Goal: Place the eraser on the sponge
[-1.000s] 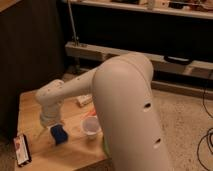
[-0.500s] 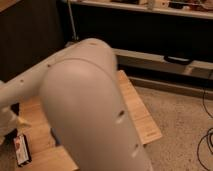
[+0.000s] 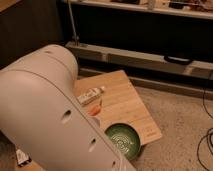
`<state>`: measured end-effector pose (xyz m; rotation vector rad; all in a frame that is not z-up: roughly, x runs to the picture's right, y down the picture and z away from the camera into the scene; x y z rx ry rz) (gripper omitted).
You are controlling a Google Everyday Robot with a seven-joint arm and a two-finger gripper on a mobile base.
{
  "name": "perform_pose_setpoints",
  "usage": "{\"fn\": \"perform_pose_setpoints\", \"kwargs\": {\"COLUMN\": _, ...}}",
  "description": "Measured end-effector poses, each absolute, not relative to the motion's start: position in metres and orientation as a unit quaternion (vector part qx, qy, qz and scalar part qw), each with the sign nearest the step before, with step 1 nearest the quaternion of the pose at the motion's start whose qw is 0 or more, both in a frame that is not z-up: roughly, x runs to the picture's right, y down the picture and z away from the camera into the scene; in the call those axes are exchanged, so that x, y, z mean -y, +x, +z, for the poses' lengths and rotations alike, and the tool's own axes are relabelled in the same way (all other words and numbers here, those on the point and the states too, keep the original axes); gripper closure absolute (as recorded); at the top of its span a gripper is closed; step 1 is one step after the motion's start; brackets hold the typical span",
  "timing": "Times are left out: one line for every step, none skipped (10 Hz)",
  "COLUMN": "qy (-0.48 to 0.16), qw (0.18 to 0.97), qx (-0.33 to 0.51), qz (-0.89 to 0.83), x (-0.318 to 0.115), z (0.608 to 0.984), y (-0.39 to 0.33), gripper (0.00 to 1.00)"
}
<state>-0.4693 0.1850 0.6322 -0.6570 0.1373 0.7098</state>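
Observation:
My own pale arm [image 3: 50,110] fills the left half of the camera view and covers most of the wooden table [image 3: 125,100]. The gripper is out of view, off the left edge; its jaws stand wide. One end of the eraser [image 3: 21,157], black rim with a white face, peeks out at the bottom left, lying on the table. The sponge is hidden behind the arm.
A white bottle lies mid-table. A green bowl [image 3: 123,141] sits at the table's near right corner. A clear cup's edge [image 3: 95,119] shows beside the arm. Behind stands a dark shelf unit [image 3: 150,55]; cables [image 3: 205,145] lie on the floor at right.
The arm has swung across the view and now hides the sponge, and the gripper has left the view; both showed a second ago. The bottle and bowl have come into sight.

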Motion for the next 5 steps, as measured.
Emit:
{"fn": "perform_pose_setpoints", "kwargs": {"qy": -0.314, "qw": 0.879, "qx": -0.07, "qz": 0.352, "x": -0.18, "z": 0.645, "y": -0.458, "gripper": 0.2}}
{"fn": "perform_pose_setpoints", "kwargs": {"qy": -0.313, "qw": 0.875, "qx": -0.074, "qz": 0.361, "x": -0.176, "z": 0.659, "y": -0.446, "gripper": 0.2}}
{"fn": "perform_pose_setpoints", "kwargs": {"qy": -0.312, "qw": 0.871, "qx": -0.081, "qz": 0.372, "x": -0.173, "z": 0.684, "y": -0.43, "gripper": 0.2}}
{"fn": "perform_pose_setpoints", "kwargs": {"qy": -0.31, "qw": 0.869, "qx": -0.088, "qz": 0.376, "x": -0.175, "z": 0.704, "y": -0.423, "gripper": 0.2}}
{"fn": "perform_pose_setpoints", "kwargs": {"qy": -0.313, "qw": 0.867, "qx": -0.092, "qz": 0.378, "x": -0.181, "z": 0.716, "y": -0.421, "gripper": 0.2}}
